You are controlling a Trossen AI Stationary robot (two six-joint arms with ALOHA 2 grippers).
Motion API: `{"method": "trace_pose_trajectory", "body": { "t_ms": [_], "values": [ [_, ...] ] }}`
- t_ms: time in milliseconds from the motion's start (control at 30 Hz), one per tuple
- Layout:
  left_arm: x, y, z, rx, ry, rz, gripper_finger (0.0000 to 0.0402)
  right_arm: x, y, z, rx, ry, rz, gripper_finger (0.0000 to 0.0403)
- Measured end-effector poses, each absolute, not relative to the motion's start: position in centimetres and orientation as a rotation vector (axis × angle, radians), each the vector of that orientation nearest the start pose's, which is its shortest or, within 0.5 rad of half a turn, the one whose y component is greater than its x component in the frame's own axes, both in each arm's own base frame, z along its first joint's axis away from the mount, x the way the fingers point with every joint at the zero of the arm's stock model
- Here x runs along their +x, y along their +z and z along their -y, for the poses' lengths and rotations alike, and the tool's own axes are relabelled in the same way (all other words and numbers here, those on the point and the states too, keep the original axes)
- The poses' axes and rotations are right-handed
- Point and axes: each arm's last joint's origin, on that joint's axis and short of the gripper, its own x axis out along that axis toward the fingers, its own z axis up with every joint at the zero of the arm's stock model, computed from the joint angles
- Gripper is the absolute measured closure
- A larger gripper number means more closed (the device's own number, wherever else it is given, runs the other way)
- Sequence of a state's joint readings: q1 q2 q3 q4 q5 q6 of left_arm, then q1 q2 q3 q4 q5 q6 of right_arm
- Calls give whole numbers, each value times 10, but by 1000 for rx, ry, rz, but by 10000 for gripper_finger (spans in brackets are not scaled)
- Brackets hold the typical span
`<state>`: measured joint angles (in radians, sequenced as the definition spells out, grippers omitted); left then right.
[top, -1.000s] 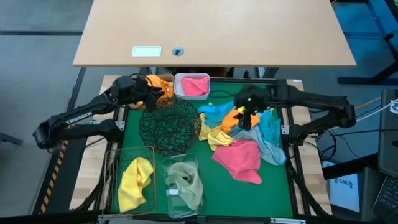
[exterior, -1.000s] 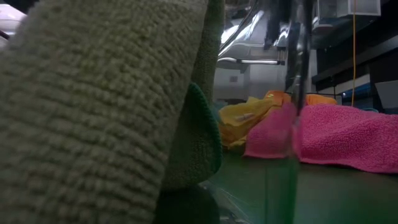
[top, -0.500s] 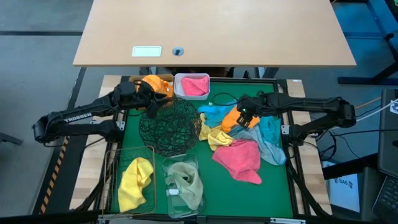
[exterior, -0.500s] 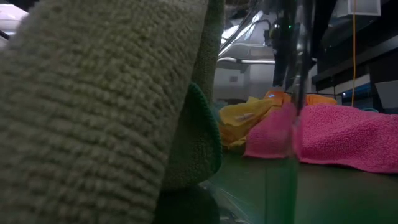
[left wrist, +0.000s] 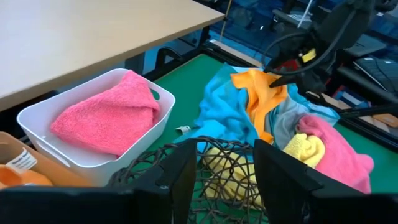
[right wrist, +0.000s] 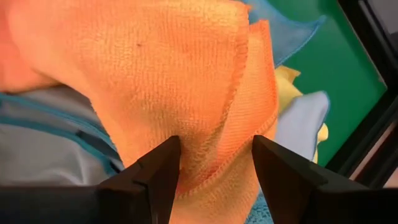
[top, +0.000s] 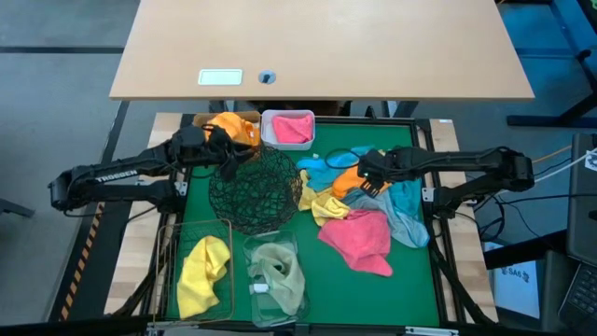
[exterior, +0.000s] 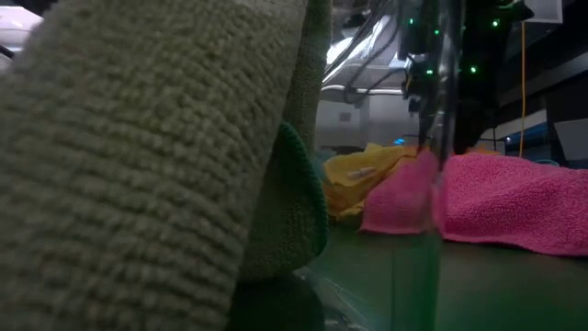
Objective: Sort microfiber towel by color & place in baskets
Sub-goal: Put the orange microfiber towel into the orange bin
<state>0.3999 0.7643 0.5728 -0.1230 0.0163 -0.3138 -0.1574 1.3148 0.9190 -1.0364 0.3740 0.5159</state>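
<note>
Orange towel (right wrist: 186, 81) now lies between the lowered right gripper's (right wrist: 214, 165) open jaws.

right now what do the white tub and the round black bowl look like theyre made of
White tub: looks like smooth moulded plastic, matte, with a rounded rim and a cut-out handle; a pink towel lies inside. Round black bowl: seems to be dark wire mesh, open enough that the green mat shows through it.
</note>
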Motion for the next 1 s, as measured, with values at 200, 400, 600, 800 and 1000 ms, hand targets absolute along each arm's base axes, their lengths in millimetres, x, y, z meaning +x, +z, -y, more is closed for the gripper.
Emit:
{"method": "trace_pose_trajectory", "body": {
  "t_ms": [200, 400, 600, 800, 1000],
  "values": [
    [161, 269, -63, -370, 403, -252, 250, 210, 221, 44, 274, -775, -1288, 220],
    [164, 268, -57, -348, 361, -263, 250, 220, 222, 41, 333, -605, -1244, 324],
    [167, 268, -46, -323, 298, -277, 250, 231, 224, 39, 377, -448, -1171, 386],
    [170, 268, -36, -311, 237, -282, 250, 245, 232, 37, 462, -290, -1026, 394],
    [172, 268, -26, -303, 180, -292, 250, 260, 247, 36, 488, -133, -826, 394]
  ]
}}
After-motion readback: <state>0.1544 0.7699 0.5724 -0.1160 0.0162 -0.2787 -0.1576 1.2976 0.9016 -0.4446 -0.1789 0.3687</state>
